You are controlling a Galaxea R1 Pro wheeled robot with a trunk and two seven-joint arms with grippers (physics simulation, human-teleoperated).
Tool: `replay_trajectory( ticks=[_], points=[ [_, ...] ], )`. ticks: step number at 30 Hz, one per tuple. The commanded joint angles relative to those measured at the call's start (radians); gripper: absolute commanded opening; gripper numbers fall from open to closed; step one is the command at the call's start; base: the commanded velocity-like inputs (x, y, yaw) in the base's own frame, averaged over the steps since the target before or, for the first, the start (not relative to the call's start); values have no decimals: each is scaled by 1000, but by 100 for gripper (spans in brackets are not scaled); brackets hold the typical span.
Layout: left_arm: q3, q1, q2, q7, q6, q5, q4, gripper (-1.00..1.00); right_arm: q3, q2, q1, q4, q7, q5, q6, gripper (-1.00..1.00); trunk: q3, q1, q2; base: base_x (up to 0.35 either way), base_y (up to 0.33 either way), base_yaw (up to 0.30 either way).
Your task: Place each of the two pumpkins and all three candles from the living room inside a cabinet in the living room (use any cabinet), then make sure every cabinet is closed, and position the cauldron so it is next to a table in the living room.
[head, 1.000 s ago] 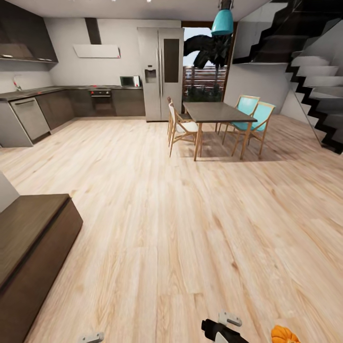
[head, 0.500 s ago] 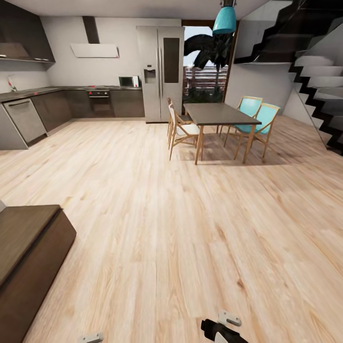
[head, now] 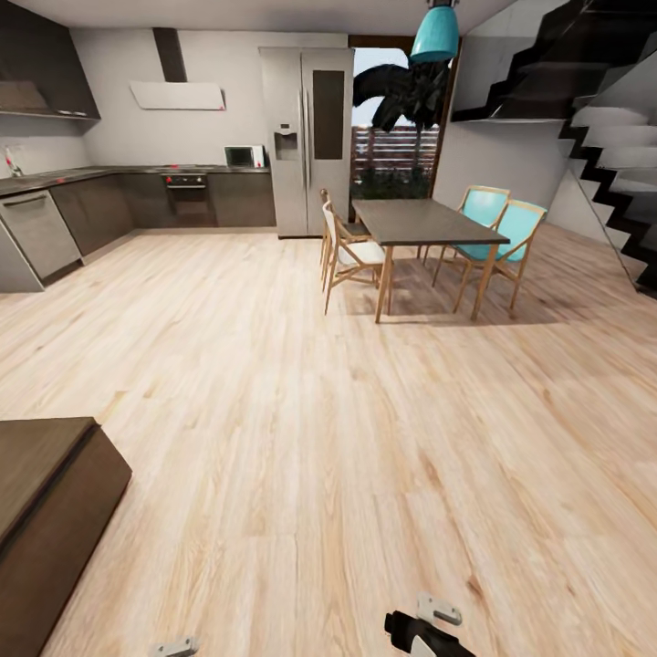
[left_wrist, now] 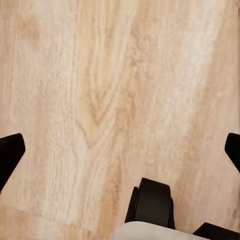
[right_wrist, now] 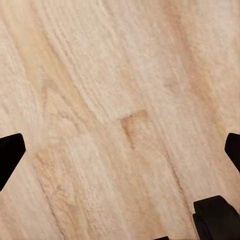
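Cabinet [head: 50,511] sits at near left of the head view: long low dark brown unit, only its end corner and top in frame, fronts not readable from here. It stands on the light wood plank floor [head: 347,438], which runs across the whole room.

Left hand [left_wrist: 120,150]: fingertips far apart at the two edges of the left wrist view, nothing between them, only floor planks under it. Right hand [right_wrist: 120,150]: same, fingers spread wide and empty over bare planks.

Far centre: dark-topped dining table [head: 424,221] on wooden legs, two chairs [head: 351,251] on its left, the nearer white-seated, the farther dark-seated, two turquoise chairs [head: 497,228] on its right. Turquoise pendant lamp [head: 434,35] hangs above it. Steel fridge [head: 306,137] behind the table, kitchen units [head: 146,196] run along the far left wall, staircase [head: 602,137] at far right.
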Motion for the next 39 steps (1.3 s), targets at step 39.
replay_trajectory(
  ticks=[39],
  points=[
    [0,0,0,0,-35,1,0,100,0,0,0,-1,0,0,2,100,0,0,0,332,0,0]
  ],
)
